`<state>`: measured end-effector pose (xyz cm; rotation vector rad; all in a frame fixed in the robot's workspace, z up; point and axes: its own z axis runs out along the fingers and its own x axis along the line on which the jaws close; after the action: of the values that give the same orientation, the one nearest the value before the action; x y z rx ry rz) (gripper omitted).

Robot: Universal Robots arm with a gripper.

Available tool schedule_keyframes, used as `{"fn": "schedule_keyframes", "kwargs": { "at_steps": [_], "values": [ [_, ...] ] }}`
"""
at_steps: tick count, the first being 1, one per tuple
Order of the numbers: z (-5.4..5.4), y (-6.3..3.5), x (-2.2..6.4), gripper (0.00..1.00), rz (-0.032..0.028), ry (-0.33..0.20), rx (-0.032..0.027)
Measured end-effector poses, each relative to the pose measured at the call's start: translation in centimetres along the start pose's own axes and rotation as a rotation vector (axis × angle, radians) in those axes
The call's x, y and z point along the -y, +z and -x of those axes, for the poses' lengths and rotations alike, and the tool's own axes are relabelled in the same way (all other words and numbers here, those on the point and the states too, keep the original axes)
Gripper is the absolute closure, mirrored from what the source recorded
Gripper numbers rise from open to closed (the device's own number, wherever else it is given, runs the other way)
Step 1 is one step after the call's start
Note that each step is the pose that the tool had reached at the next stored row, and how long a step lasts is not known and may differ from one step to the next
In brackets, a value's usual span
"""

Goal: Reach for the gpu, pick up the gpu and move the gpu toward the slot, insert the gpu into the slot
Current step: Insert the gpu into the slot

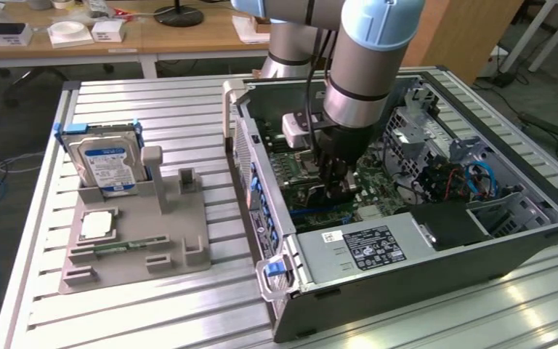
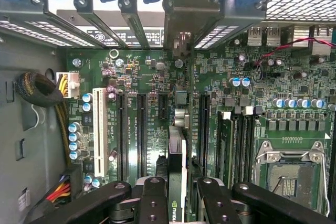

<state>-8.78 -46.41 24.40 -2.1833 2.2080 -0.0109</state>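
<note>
The gripper (image 2: 178,195) clasps the gpu (image 2: 177,156) edge-on, low in the frame, above the green motherboard (image 2: 157,77) inside the computer case (image 1: 405,262).

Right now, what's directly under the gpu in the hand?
The gpu, held edge-on in the hand, stands over the green motherboard among its long black slots. The slot directly beneath is hidden by the card.

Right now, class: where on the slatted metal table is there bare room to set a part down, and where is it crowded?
Bare slats lie behind the blue-labelled silver hard drive and in front of the grey parts holder on the slatted metal table. Crowded: inside the open grey computer case, where the gripper holds the flat black gpu over the green motherboard.
</note>
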Motion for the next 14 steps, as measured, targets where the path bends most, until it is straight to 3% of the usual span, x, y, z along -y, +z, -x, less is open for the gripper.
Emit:
{"fn": "schedule_keyframes", "kwargs": {
  "at_steps": [8,14],
  "values": [
    [0.11,0.09,0.00,0.74,0.0005,0.000,0.0002],
    [0.22,0.12,-0.01,0.74,0.0041,0.000,-0.0001]
  ]
}}
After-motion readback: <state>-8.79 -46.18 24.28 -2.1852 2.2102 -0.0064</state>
